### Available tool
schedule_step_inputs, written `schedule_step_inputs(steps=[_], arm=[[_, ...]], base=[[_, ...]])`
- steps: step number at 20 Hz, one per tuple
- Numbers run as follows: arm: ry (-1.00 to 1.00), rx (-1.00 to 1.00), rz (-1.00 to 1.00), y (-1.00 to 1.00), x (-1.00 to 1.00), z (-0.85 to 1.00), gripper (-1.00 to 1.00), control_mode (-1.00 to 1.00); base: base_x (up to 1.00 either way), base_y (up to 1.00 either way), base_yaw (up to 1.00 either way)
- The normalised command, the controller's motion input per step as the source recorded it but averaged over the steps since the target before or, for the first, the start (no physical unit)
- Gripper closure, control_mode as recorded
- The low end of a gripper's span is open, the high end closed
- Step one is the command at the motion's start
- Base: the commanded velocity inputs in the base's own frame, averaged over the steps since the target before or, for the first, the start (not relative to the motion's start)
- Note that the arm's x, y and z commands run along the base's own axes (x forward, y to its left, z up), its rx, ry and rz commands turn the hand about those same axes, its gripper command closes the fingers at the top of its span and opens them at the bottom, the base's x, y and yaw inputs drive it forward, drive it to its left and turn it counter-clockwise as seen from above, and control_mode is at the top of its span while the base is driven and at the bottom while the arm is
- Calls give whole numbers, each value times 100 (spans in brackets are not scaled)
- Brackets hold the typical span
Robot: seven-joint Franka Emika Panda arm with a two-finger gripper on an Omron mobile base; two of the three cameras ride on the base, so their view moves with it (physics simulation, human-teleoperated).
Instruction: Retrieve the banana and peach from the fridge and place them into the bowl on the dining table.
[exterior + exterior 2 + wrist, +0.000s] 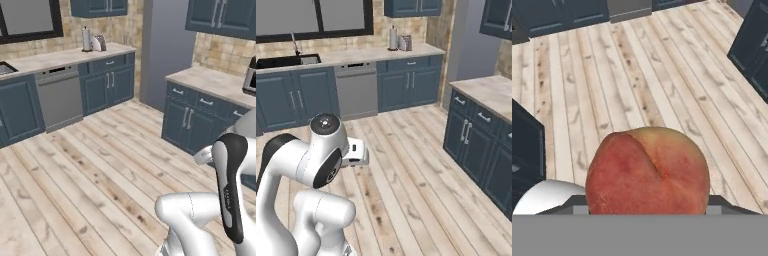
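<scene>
1. The peach (pixel 648 172) sits low in the hand view, close to the camera, red-orange with a crease down its front.
2. The gripper (pixel 647 205) has its jaws pinching the peach, one grey finger tip (pixel 577 204) showing at each lower side of the fruit.
3. Below the held fruit lies a pale wooden floor (pixel 637 75).
4. Across the floor, blue-grey cabinets (pixel 107 82) and a grey dishwasher (pixel 60 97) stand under a beige worktop (pixel 55 57) with a sink (pixel 286 61).
</scene>
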Motion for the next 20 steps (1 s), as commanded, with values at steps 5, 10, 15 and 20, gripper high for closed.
schedule_step_inputs(steps=[5, 10, 15, 20], arm=[[0, 0, 0, 0, 0, 0, 100, 100], [0, 0, 0, 0, 0, 0, 100, 100], [0, 0, 0, 0, 0, 0, 100, 100], [0, 0, 0, 0, 0, 0, 100, 100]], base=[[100, 6, 1], [100, 8, 25], [97, 0, 67], [97, -2, 73]])
